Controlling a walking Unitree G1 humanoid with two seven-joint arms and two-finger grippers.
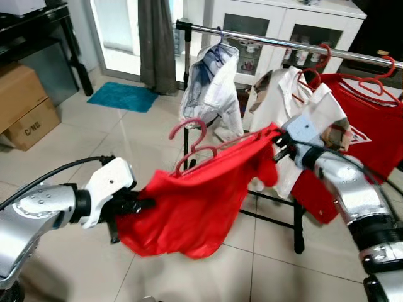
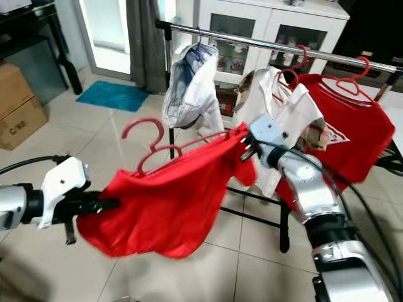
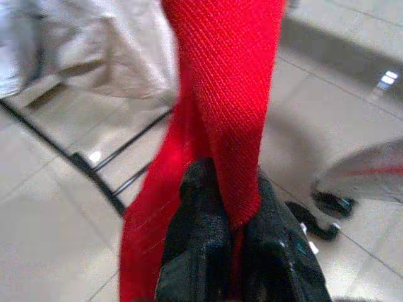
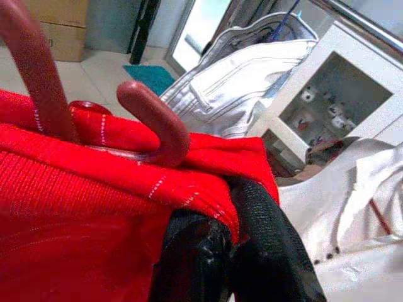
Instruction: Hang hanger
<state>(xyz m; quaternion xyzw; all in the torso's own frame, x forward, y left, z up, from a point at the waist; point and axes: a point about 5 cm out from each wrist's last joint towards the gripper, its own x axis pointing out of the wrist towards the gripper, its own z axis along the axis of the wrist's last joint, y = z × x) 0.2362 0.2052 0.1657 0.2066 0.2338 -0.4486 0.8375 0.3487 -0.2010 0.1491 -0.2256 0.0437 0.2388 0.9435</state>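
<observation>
A red shirt (image 1: 195,195) on a dark red hanger (image 1: 192,141) hangs in the air between my two arms, in front of the clothes rail (image 1: 277,41). My left gripper (image 1: 140,204) is shut on the shirt's lower left corner. My right gripper (image 1: 277,146) is shut on the shirt's right shoulder. The hanger's hook (image 2: 140,129) points up, well below the rail. In the right wrist view the hanger's upturned end curves just above the black fingers (image 4: 264,239). In the left wrist view red cloth (image 3: 227,113) runs out from between the fingers (image 3: 195,251).
On the rail hang a white jacket (image 1: 211,88), a white shirt (image 1: 283,107) and a red shirt (image 1: 371,119) on red hangers. The rack's black legs (image 1: 296,226) stand on the tiled floor. Cardboard boxes (image 1: 22,104) and a blue mat (image 1: 123,97) lie at the left; a white cabinet (image 1: 283,25) stands behind.
</observation>
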